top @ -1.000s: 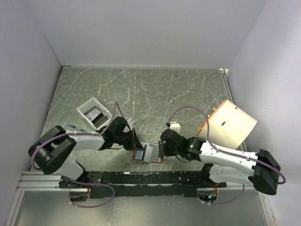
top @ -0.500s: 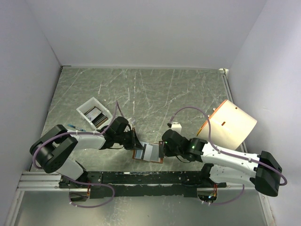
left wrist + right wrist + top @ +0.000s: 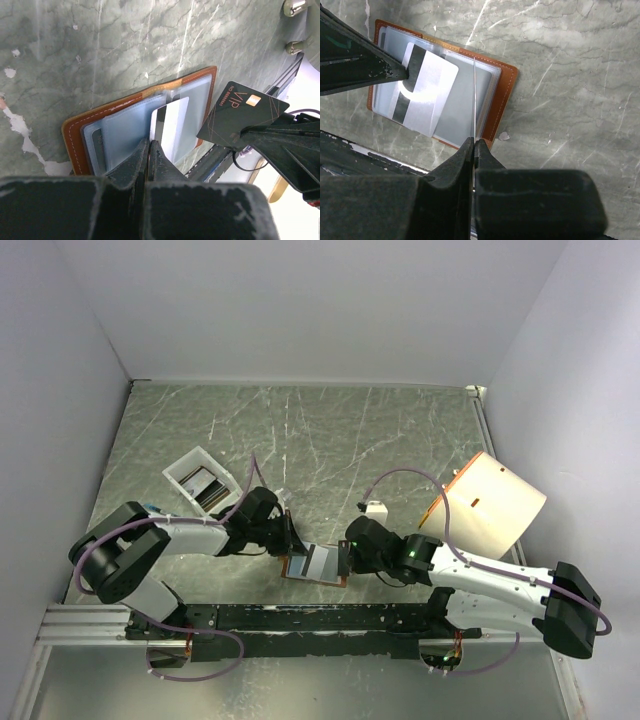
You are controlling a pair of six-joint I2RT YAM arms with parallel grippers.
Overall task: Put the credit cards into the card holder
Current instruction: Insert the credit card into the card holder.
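1. The card holder [image 3: 502,85] lies open, pale inside up, on the surface [image 3: 330,430] just ahead of the arm bases and between the two hands.
2. The left hand [image 3: 149,144] is shut and presses on a light card [image 3: 427,92] with a dark stripe. The card lies slantwise across the holder's clear pockets.
3. The right hand [image 3: 474,142] is pinched tight on a dark card [image 3: 242,116] with gold lettering. It holds the card on edge above the half of the holder nearer the right arm, apart from the light card.
4. Over the last second the left arm has crept in toward the holder and the right wrist has shifted slightly. From above, the holder now shows more of its pale inside. Both hands are still shut.
5. This looks like the light card being worked toward a pocket. I cannot tell whether its edge is already under a pocket lip. Neither card looks seated yet.
6. The remaining cards [image 3: 205,486] sit in the white tray [image 3: 183,466], well apart at the far left, so much of the task appears still to do.
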